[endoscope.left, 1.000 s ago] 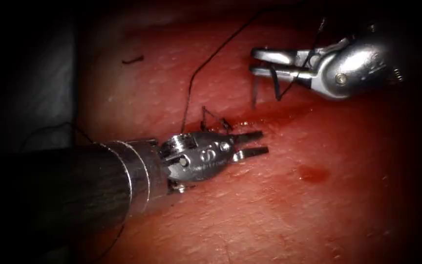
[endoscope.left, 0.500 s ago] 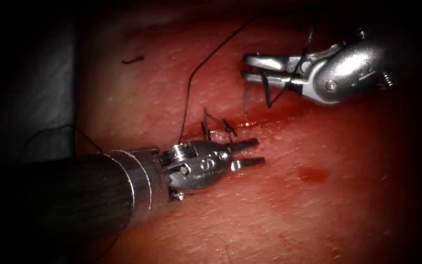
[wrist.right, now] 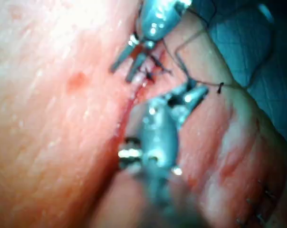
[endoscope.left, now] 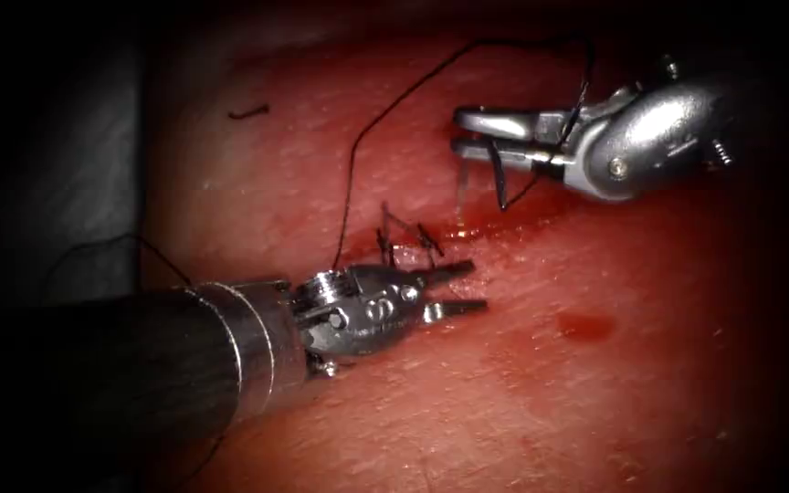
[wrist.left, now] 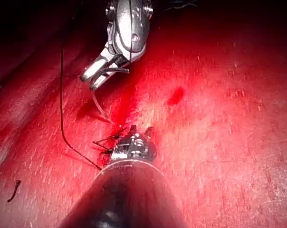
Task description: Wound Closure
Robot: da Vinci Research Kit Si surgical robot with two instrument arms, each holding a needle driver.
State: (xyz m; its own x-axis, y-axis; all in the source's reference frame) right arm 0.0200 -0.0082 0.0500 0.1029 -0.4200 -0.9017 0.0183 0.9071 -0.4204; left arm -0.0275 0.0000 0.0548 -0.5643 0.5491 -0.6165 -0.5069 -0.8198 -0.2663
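My left tool (endoscope.left: 468,288) reaches in from the lower left and lies over the cut (endoscope.left: 513,217), jaws open and holding nothing. My right tool (endoscope.left: 460,133) hangs above the cut's right part, shut on the curved needle (endoscope.left: 459,187) near its middle. The needle (wrist.left: 99,105) hangs down with its free end at the tissue beside the cut; I cannot tell whether it enters. Black thread (endoscope.left: 355,155) arcs from the right tool up and left, then drops to the tied stitch (endoscope.left: 404,236) with short ends, just behind the left tool's jaws. The left tool (wrist.right: 124,71) also appears open in the right wrist view.
A spot of red fluid (endoscope.left: 586,324) lies on the tissue to the right of the left tool. A short loose piece of thread (endoscope.left: 248,112) rests at the upper left. A dark drape (endoscope.left: 57,173) borders the tissue on the left.
The right tool has shifted a little to the left with the needle. The left tool has drawn back slightly down and left, its jaws still open.
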